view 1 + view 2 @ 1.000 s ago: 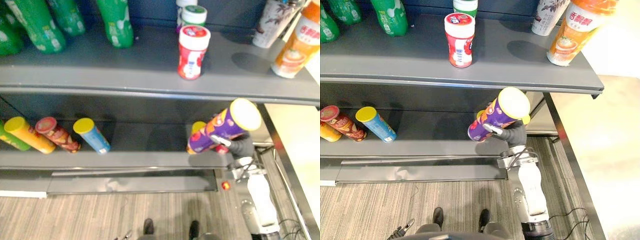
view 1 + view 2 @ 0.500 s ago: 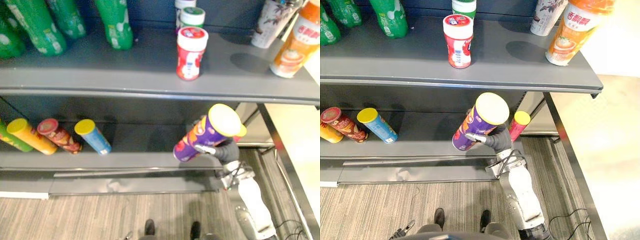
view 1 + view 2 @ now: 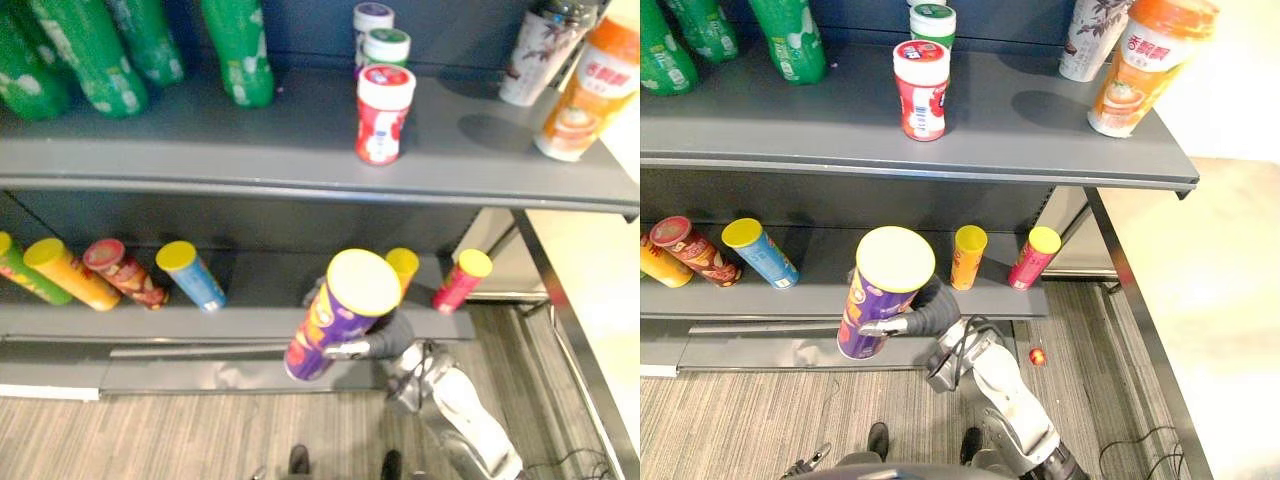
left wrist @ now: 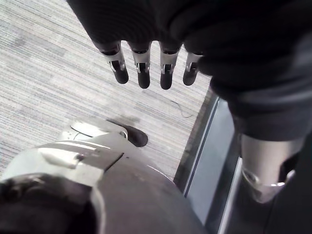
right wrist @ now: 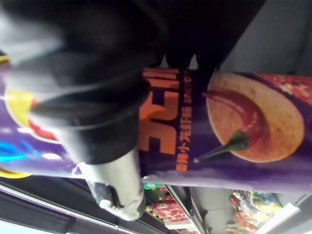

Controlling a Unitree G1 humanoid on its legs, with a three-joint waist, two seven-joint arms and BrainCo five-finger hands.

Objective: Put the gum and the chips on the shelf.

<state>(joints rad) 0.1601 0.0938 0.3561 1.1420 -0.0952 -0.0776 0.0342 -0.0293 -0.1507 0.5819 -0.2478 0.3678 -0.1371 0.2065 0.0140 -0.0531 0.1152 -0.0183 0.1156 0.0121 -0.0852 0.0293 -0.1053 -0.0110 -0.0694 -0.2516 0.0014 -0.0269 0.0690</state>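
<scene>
A purple chips can [image 3: 335, 320] with a yellow lid is tilted in front of the lower shelf [image 3: 240, 322], near its middle, and my right hand [image 3: 930, 312] is shut on it from the right. Up close, the thumb [image 5: 114, 185] and dark cover wrap the purple can [image 5: 234, 126]. A red-and-white gum bottle [image 3: 383, 112] stands upright on the upper shelf [image 3: 300, 155], with a green-lidded bottle [image 3: 385, 45] and a purple-lidded one behind it. My left hand [image 4: 141, 68] hangs over the carpet with its fingers straight, holding nothing.
Green bottles [image 3: 240, 50] stand at the upper shelf's left, and a white cup [image 3: 535, 55] and an orange cup [image 3: 585, 90] at its right. Yellow, red and blue cans [image 3: 190, 275] stand on the lower shelf's left; an orange can [image 3: 967, 256] and a pink can [image 3: 1032, 257] at its right.
My right hand has carried the purple can leftward, from the shelf's right end to its middle. The orange and pink cans behind it now show.
</scene>
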